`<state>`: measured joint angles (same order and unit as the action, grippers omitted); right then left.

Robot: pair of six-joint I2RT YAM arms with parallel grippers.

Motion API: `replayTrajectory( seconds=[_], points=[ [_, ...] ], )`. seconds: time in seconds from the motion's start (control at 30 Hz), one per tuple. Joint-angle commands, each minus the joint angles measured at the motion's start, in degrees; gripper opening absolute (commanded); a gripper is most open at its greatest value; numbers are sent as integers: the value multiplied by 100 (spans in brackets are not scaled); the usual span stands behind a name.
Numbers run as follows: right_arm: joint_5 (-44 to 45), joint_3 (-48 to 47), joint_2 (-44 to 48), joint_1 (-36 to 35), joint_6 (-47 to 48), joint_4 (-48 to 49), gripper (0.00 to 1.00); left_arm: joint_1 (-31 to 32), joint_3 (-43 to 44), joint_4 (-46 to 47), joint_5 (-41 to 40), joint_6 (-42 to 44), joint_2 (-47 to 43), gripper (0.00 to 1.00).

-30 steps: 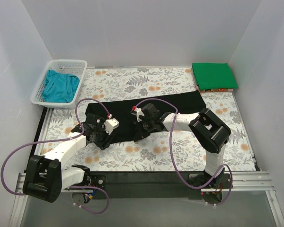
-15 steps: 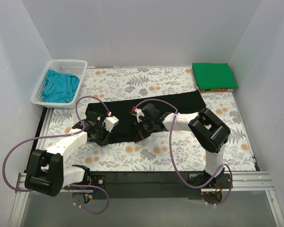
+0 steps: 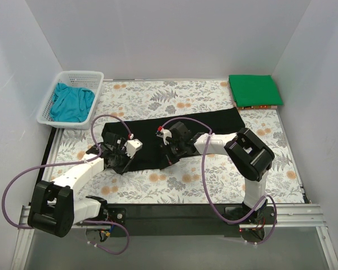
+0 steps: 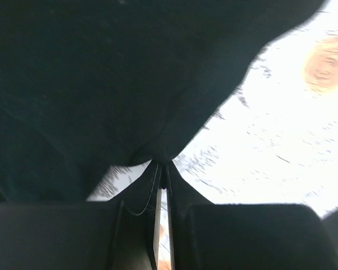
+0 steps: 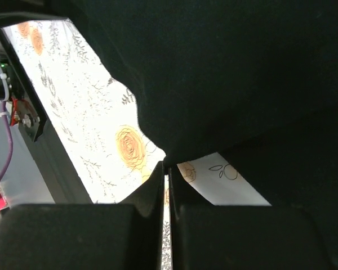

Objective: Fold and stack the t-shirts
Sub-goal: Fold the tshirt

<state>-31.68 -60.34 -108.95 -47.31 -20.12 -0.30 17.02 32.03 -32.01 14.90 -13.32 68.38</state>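
Note:
The black t-shirt (image 3: 186,124) lies as a long folded band across the middle of the flowered table. My left gripper (image 3: 119,160) is shut on its near left edge, the cloth pinched at the fingertips (image 4: 162,164). My right gripper (image 3: 170,154) is shut on the near edge further right, the black cloth (image 5: 225,73) pinched at its tips (image 5: 168,164). The green t-shirt (image 3: 253,90) lies folded at the back right corner. The teal t-shirt (image 3: 72,103) is crumpled in the white basket (image 3: 77,75).
The white mesh basket stands at the back left, over the table's edge. White walls enclose the table on three sides. A dark rail (image 3: 174,214) runs along the near edge by the arm bases. Purple cables (image 3: 22,180) loop by both arms.
The left gripper has stayed in place and closed on the shirt edge. The right gripper has barely moved.

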Motion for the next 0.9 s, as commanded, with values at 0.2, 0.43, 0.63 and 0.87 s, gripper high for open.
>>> replayTrajectory(
  seconds=[0.2,0.43,0.63,0.87],
  points=[
    [-435,-601,559,467,70,-190,1,-224,1357,-877,365,-267,-106,0],
    [-462,-1410,-20,696,298,-243,1,-936,2245,-343,514,-294,973,0],
    [-453,-2051,-610,995,377,-261,1,-1218,2887,63,628,-452,1826,0],
    [-462,-2509,-988,1233,377,-243,1,-1271,3291,423,673,-505,2311,0]
  ],
)
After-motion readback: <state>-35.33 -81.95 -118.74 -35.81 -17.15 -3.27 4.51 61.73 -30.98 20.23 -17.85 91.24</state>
